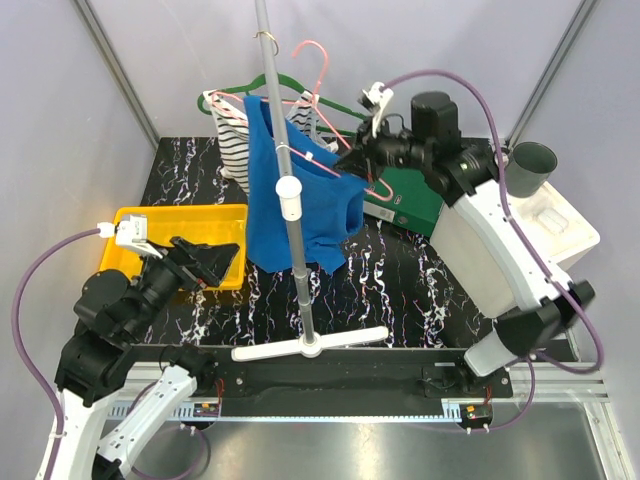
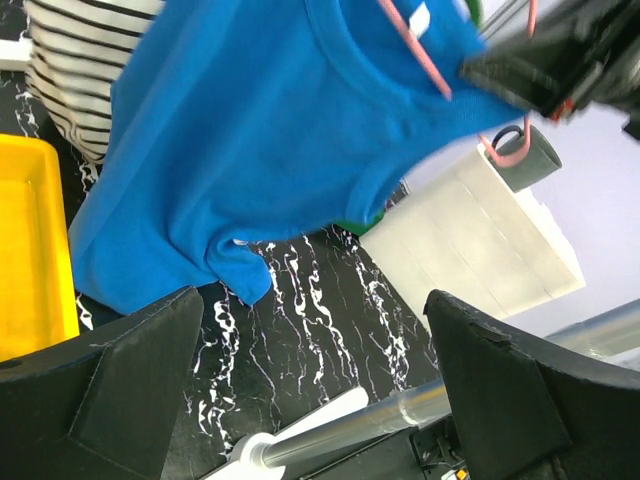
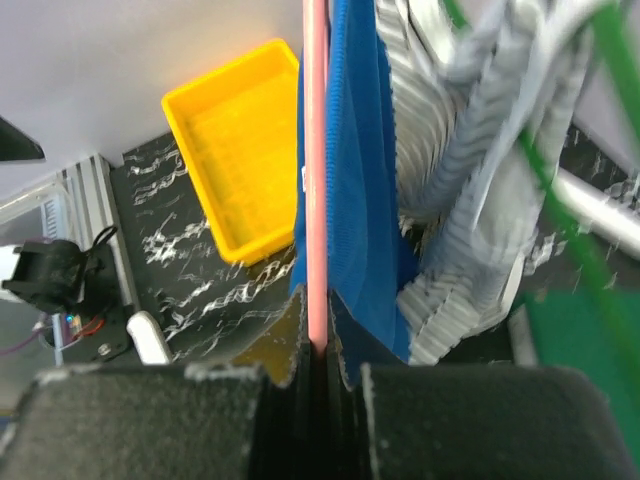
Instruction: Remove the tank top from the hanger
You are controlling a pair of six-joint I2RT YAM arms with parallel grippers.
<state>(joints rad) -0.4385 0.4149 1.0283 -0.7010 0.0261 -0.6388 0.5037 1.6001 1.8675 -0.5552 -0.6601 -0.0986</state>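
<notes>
Top external view: nearest me, my left gripper (image 1: pixel 205 262) hangs over the yellow bin (image 1: pixel 180 210) with its jaws fully apart, holding nothing. Past it, the blue tank top (image 1: pixel 300 205) hangs on the pink hanger (image 1: pixel 318 62), draped beside the rack pole (image 1: pixel 303 285). Farther back, my right gripper (image 1: pixel 348 160) is clamped tight on the hanger's lower end, just beside the top's shoulder. The right wrist view confirms the pink bar pinched between the fingers, with blue fabric against it. Behind, a striped garment (image 1: pixel 232 140) hangs on a green hanger (image 1: pixel 285 82). Judgement: the hanger is secured and early work is done. The top is not yet off, so the whole removal remains.
</notes>
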